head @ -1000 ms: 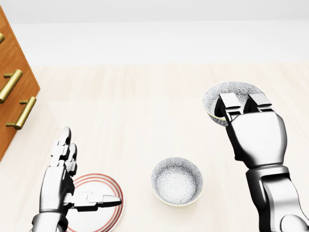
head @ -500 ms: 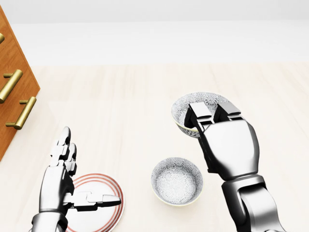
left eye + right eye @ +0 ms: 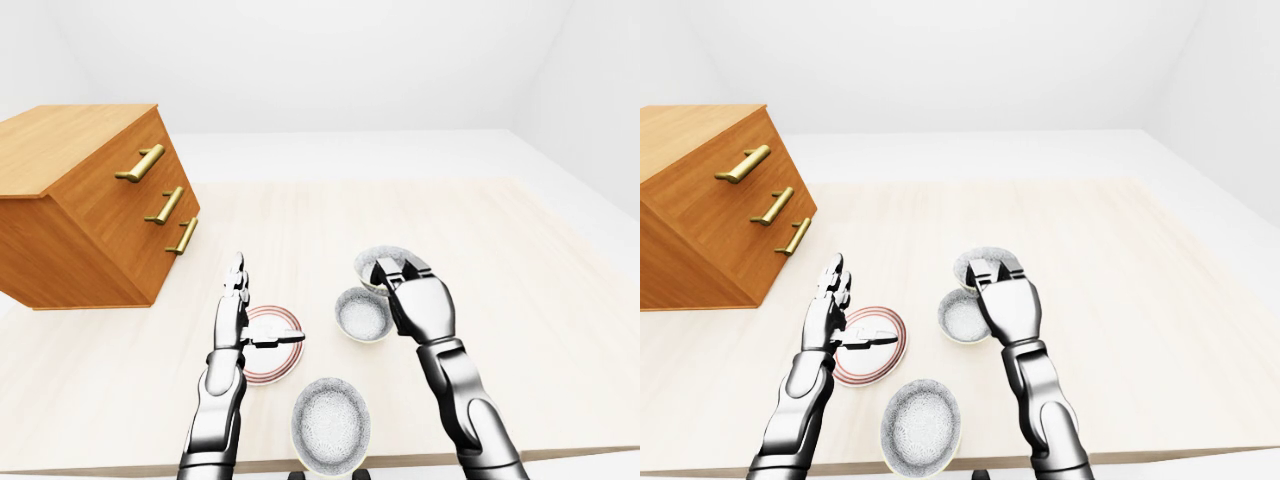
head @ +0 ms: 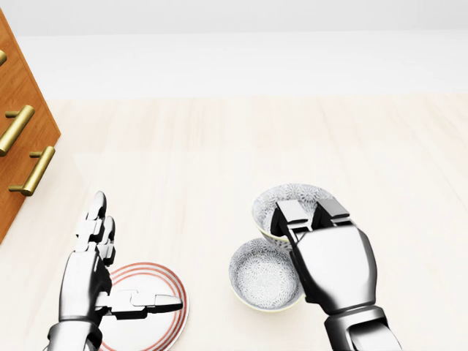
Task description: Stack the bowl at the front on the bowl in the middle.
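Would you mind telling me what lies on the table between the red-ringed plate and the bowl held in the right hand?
The middle bowl sits there, between the plate and the held bowl in the right hand, clearest in the head view.

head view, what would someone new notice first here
The right hand at lower right, its fingers closed on the rim of a patterned bowl held just above and right of a second bowl. Then the open left hand over a red-ringed plate at lower left, and the wooden drawer chest at the left edge.
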Tool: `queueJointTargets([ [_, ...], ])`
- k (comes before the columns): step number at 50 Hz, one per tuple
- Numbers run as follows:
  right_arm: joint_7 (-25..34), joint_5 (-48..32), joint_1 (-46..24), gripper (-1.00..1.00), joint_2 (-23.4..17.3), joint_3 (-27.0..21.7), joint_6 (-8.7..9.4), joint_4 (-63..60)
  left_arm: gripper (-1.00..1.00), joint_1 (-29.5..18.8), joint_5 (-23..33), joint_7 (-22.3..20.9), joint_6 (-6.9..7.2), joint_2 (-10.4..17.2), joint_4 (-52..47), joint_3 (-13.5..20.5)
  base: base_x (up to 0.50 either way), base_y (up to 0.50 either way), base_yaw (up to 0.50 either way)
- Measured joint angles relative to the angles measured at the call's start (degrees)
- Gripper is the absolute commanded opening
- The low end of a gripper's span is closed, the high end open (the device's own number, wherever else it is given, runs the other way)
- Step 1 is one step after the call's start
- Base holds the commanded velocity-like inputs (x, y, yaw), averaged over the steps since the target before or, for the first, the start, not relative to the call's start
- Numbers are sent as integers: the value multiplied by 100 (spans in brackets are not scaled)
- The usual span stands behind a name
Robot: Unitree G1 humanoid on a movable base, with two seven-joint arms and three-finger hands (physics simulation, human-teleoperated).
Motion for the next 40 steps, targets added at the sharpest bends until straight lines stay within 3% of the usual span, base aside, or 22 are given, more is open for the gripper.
queueJointTargets([
  [40,-266,-130,176,-100,92,425,0,190,100,24,18,-4,-3,-5,-38,-11,0,0,0],
])
